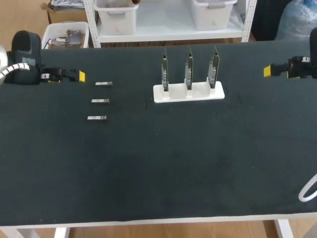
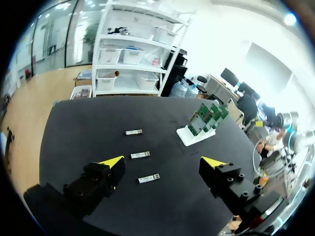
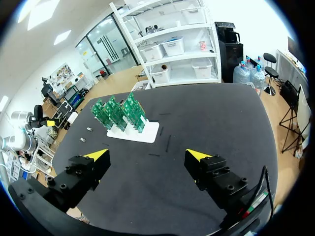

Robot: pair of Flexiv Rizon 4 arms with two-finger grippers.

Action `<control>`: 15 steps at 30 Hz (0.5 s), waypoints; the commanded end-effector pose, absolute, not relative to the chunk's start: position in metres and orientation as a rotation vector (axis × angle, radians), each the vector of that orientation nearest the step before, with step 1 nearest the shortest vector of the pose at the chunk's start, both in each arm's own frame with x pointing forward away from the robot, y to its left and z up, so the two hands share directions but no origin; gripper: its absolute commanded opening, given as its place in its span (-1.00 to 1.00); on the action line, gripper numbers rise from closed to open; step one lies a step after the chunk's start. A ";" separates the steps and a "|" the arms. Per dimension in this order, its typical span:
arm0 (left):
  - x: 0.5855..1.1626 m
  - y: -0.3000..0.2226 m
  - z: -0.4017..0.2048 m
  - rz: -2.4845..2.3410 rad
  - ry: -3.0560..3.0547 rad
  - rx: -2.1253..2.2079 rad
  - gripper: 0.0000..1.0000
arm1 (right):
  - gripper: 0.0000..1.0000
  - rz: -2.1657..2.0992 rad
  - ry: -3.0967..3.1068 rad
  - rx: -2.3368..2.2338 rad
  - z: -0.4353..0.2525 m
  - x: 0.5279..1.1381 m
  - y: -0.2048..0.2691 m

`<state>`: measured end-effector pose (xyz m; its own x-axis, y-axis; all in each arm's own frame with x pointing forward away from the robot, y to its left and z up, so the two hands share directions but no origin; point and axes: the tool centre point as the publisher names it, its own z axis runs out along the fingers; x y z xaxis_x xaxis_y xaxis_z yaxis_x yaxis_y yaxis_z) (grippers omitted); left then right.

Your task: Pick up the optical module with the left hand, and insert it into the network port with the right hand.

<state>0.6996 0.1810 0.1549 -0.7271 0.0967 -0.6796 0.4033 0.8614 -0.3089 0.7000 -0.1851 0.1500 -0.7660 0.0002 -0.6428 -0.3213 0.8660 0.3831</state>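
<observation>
Jaws released, left and right; 3 optical modules (image 1: pixel 99 101), 3 cards (image 1: pixel 188 69), 1 stand (image 1: pixel 188 93).

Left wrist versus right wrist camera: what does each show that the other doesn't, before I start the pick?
Left wrist only: three modules seen plainly, lying in a row ahead of the open left gripper. Right wrist only: the open right gripper close up, over bare table; the modules are at most specks there. Both: the white stand holding three green boards on the table.
</observation>
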 end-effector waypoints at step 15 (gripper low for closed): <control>0.704 0.169 0.153 -0.495 2.484 0.608 1.00 | 1.00 0.636 2.374 -0.231 0.150 0.700 -0.185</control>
